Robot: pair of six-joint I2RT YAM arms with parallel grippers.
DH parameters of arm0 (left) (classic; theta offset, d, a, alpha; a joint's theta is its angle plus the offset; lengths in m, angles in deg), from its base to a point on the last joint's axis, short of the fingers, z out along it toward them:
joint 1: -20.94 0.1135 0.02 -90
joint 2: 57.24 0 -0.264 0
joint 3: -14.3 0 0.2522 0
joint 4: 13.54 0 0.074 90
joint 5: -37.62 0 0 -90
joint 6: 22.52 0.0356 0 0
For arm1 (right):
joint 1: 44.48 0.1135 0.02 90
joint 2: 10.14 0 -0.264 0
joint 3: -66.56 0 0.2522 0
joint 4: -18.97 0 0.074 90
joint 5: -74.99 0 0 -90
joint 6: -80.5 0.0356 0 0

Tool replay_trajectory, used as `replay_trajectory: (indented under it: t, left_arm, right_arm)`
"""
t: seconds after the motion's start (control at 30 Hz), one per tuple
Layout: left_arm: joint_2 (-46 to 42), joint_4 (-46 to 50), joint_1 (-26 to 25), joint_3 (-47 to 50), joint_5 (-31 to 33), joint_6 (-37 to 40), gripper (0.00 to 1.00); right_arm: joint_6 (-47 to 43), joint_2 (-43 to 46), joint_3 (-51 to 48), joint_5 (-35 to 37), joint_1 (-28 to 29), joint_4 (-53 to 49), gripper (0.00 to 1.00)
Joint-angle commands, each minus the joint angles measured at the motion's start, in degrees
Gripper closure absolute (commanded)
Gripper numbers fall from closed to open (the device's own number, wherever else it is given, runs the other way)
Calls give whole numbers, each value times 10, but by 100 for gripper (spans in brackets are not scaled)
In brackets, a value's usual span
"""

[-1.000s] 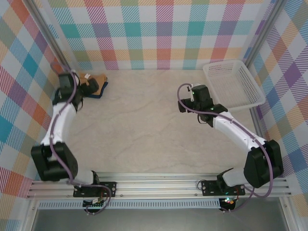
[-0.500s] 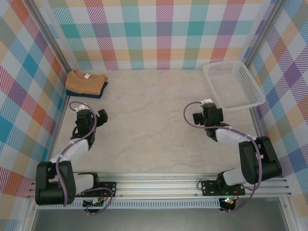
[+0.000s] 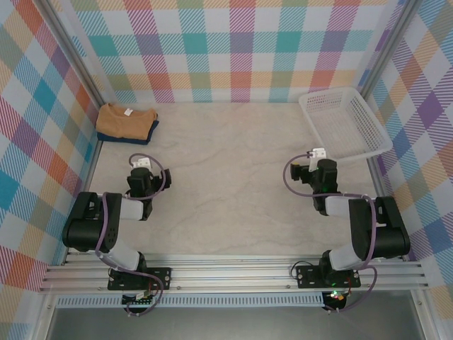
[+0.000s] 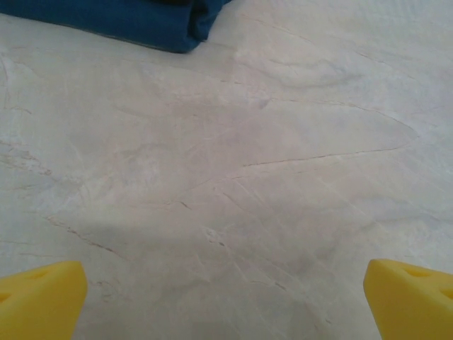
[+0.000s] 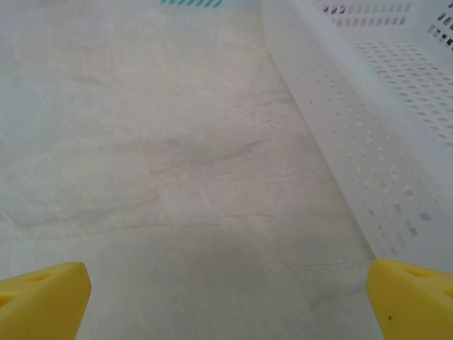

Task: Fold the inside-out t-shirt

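Both arms are found drawn back toward their bases. A second earlier the left arm was stretched over the far-left corner. The left gripper (image 3: 142,168) is now held low over the pale marbled tabletop (image 3: 226,177), jaws spread wide with nothing between them. The right gripper (image 3: 320,164) is likewise released and empty, near the white perforated plastic basket (image 3: 306,108). The tan soft-fabric folded t-shirt (image 3: 124,119) is now uncovered in the far-left corner. It is stacked on a folded navy-blue shirt (image 3: 146,134), well apart from the left gripper and straight beyond it.
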Motion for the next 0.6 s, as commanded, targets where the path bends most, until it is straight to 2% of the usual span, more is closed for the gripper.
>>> replay_trajectory:
  t: [0.0,0.03,0.57]
  left_arm:
    - [-5,-38,-9,-10,12,18,0]
    - [-4,-42,-9,-10,12,18,0]
    - [-4,-40,-11,-10,13,18,0]
  right_arm:
    - [38,-37,-17,-67,-23,99,0]
    - [39,-28,-11,-69,-25,67,0]
    - [41,-28,-10,-71,-27,69,0]
